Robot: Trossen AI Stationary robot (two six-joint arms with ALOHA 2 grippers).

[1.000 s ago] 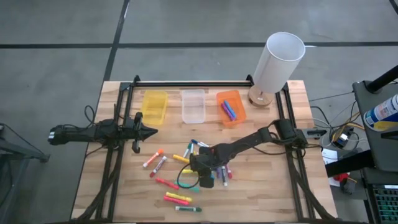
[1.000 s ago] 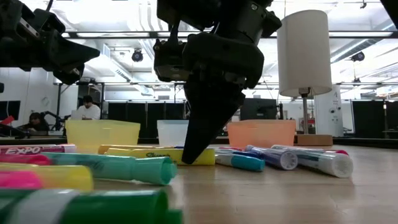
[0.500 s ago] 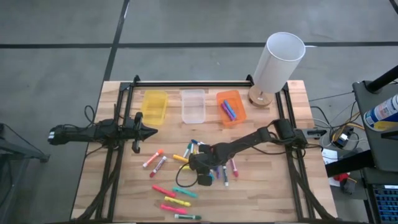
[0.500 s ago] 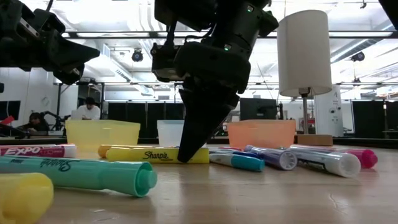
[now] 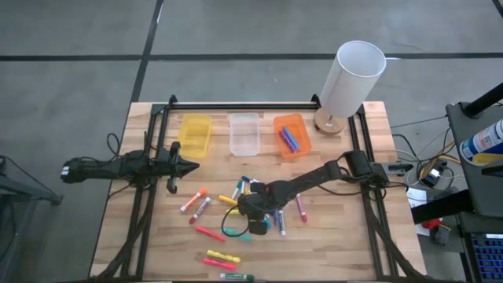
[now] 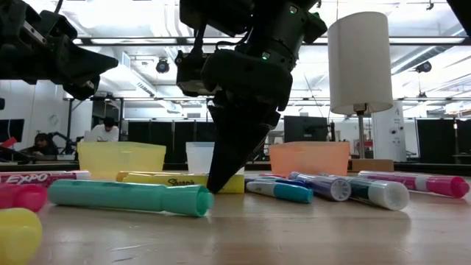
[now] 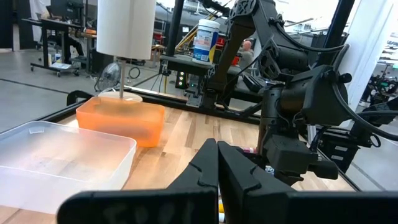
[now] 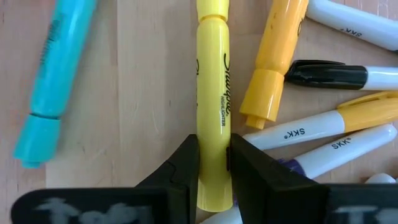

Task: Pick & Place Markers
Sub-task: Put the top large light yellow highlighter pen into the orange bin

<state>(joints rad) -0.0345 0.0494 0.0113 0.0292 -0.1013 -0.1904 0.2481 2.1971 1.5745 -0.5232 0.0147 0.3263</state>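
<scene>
Many coloured markers lie scattered on the wooden table's middle and near part. My right gripper stands over them, fingers pointing down, shut on a yellow highlighter that lies flat. Beside it in the right wrist view lie a teal highlighter, an orange one and white-bodied markers. My left gripper hovers shut over the table's left part, touching nothing. My right gripper pinches the yellow highlighter's barrel between its two fingers, toward the end away from the cap. The fingers come from above, pointing down, and lie across it. The highlighter lies flat on the table.
Along the far edge stand a yellow bin, a clear bin and an orange bin holding blue and purple markers. A white cylinder lamp stands at the far right corner. A black cable loop lies among the markers.
My right gripper has shifted a little toward the table's far and left side, over the yellow highlighter. Loose markers have spread out: the yellow and green ones near the near edge have moved closer to that edge, and a pink marker has moved right.
</scene>
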